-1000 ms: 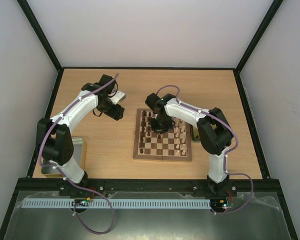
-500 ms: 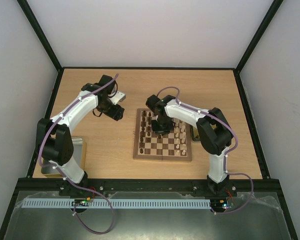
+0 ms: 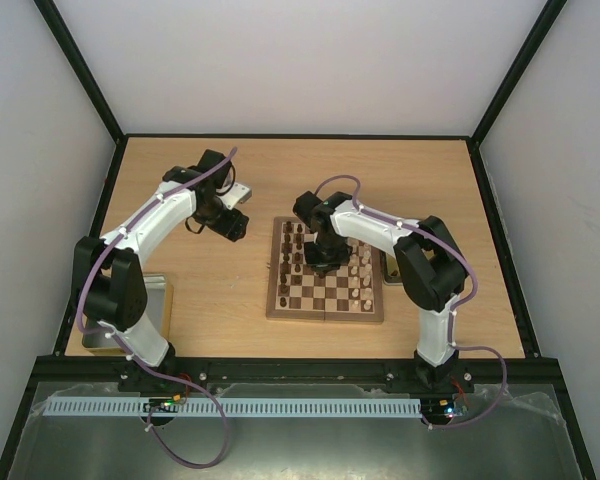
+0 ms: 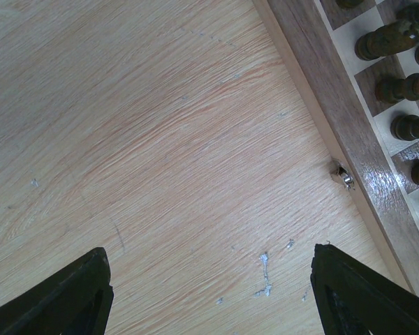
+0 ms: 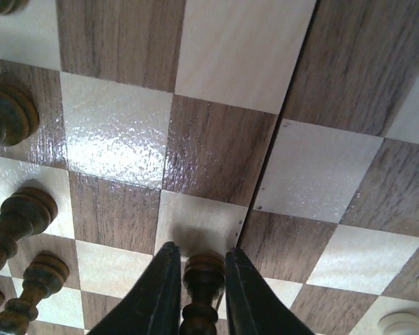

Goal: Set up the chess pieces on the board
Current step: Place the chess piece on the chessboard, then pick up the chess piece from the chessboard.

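Right arm arches over checkered wooden chessboard; right end effector part open around dark brown wooden chess piece; left end effector spread above pale wooden tabletop.

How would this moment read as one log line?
right gripper: part open around dark chess piece over board | left gripper: open, empty, over table beside board

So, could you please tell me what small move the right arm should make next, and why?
Probably close the jaws on the piece, then lift a little and carry leftward. The right gripper is part open around a dark chess piece standing near the middle of the board, while the other dark pieces stand along the side nearer the left arm, so it seems not yet home.
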